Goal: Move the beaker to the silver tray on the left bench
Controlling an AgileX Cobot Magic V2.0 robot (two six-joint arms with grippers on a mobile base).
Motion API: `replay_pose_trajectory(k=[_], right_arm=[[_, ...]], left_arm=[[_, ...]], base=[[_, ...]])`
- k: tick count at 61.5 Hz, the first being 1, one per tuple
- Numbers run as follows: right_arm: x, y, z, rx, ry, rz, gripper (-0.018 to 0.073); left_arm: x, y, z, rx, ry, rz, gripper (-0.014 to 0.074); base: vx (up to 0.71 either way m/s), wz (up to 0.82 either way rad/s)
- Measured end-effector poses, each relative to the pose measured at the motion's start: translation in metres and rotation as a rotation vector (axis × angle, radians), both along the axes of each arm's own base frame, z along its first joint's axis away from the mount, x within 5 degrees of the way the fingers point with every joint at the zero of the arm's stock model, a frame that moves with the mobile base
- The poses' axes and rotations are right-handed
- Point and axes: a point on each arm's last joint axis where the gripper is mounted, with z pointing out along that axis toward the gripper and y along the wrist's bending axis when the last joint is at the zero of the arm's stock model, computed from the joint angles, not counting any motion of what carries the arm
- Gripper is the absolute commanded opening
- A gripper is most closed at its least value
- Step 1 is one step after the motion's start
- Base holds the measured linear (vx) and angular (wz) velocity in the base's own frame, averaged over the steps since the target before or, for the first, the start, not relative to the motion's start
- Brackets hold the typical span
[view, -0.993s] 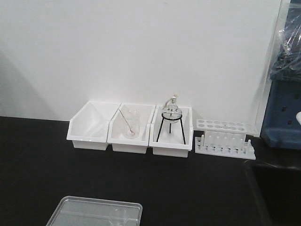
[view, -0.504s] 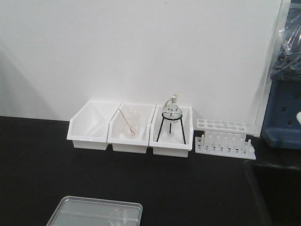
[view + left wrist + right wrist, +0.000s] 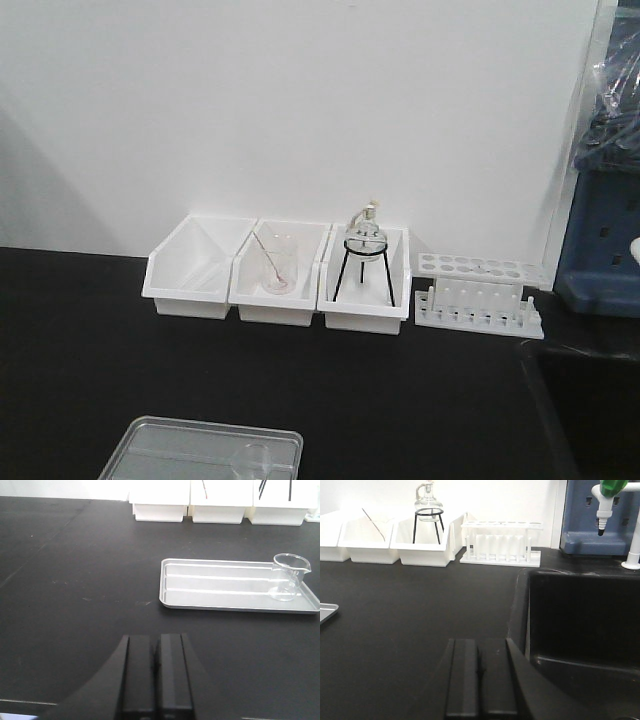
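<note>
Nothing of note shifts across the front views over the last second; the white bins, the round flask on its tripod and the test-tube rack sit as they did, and the beaker keeps its place, upright inside the right end of the silver tray on the black left bench; by the look of it the placement is done. The left gripper has its fingers pressed together, holding nothing, well back from the tray; the right gripper is likewise closed and empty beside the sink. The step in hand seems to be retreat; it goes best by keeping both arms clear of the tray rim, so the light glass is not nudged.
</note>
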Motion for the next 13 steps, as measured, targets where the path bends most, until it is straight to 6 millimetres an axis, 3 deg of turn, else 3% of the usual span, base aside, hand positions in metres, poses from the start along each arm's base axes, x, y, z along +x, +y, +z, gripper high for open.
replay_pose_trajectory(k=[13], right_arm=[[0.0,0.0,0.0,-0.001,0.0,0.0,-0.0014]], left_arm=[[0.0,0.0,0.0,0.0,0.0,0.0,0.0001]], base=[[0.0,0.0]])
